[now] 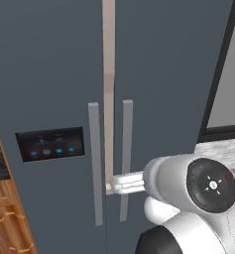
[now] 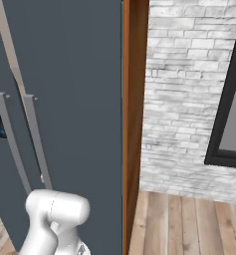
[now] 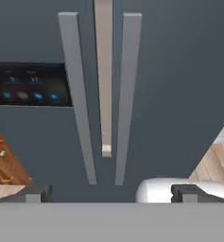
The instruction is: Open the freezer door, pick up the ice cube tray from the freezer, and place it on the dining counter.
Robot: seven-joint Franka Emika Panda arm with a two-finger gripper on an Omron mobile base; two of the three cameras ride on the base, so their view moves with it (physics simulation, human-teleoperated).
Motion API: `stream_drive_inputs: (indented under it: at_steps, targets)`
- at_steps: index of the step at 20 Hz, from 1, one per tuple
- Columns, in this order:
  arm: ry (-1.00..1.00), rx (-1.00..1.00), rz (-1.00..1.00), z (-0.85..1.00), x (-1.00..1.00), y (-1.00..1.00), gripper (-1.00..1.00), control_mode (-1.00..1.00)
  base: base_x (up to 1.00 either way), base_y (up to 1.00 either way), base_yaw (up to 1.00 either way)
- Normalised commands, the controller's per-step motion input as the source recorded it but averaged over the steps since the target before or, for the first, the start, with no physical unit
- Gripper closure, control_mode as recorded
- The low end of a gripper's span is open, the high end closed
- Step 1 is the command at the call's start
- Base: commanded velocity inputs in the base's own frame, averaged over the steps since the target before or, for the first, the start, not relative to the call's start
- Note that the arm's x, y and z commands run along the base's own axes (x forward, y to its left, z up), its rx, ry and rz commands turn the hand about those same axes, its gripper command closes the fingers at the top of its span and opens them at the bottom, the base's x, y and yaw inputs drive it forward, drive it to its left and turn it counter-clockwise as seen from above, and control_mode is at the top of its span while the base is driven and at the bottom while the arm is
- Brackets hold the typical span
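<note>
The wide-spread claw faces the closed freezer door, its handle beside the plain door.

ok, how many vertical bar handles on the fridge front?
2. The freezer door handle is left of the centre gap, beside the black control panel. The plain door handle is right of the gap. Both doors look shut.
</note>
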Motion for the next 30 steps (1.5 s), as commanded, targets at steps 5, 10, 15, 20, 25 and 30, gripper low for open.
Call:
stream_drive_inputs:
  at_steps: [5, 10, 15, 20, 25, 30]
  targets:
    - [-0.47, 0.08, 0.00, 0.00, 0.06, 0.23, -1.00, -1.00, 0.00, 0.00, 0.00]
    - [-0.41, 0.14, 0.01, 0.00, 0.21, -0.01, -1.00, -1.00, 0.00, 0.00, 0.00]
    - [-0.31, 0.11, 0.05, 0.00, 0.38, -0.03, -1.00, -1.00, 0.00, 0.00, 0.00]
    - [-0.25, 0.03, 0.09, -0.08, 0.44, -0.04, -1.00, -1.00, 0.00, 0.00, 0.00]
    - [-0.17, 0.00, 0.08, -0.34, 0.54, 0.00, -1.00, -1.00, 0.00, 0.00, 0.00]
    - [-0.06, 0.00, 0.05, -0.50, 0.33, 0.01, -1.00, -1.00, 0.00, 0.00, 0.00]
